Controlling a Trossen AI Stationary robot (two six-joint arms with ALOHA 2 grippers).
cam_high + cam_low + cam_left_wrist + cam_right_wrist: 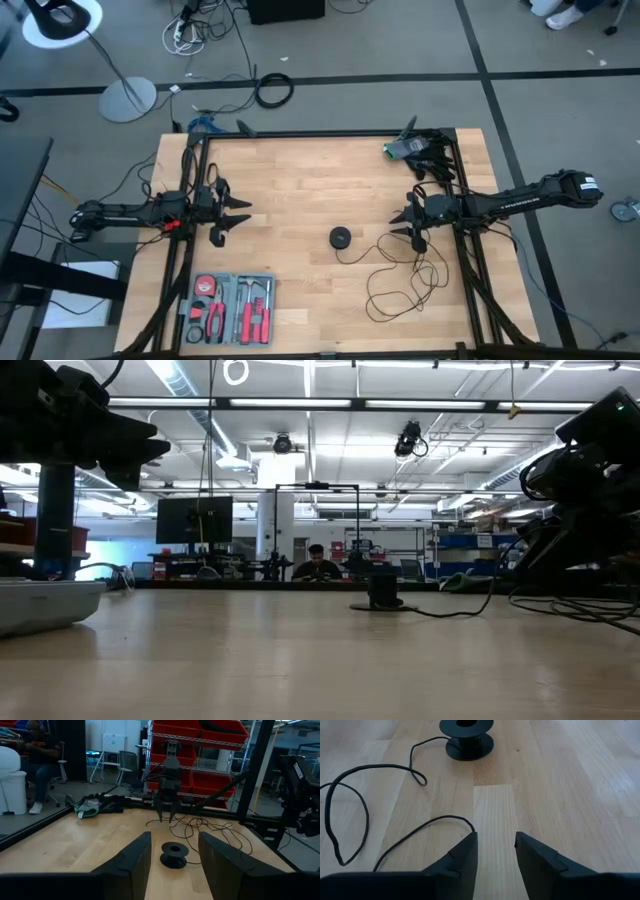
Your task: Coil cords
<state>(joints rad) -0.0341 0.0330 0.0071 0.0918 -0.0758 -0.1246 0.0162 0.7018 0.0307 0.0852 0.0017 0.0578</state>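
Note:
The cords are one thin black wire lying in loose loops on the wooden table, right of centre. It ends in a small round black spool-like puck that stands flat on the table's middle. My right gripper hovers open at the loops' far edge, tilted down toward the puck. A strand of wire runs under its finger. My left gripper is open at the table's left, level and clear of the wood. It points toward the puck.
A tray of red-handled tools lies at the near left corner. A green and black bundle sits at the far right corner. Black frame rails run along the table's edges. Bare wood stretches between the two grippers around the puck.

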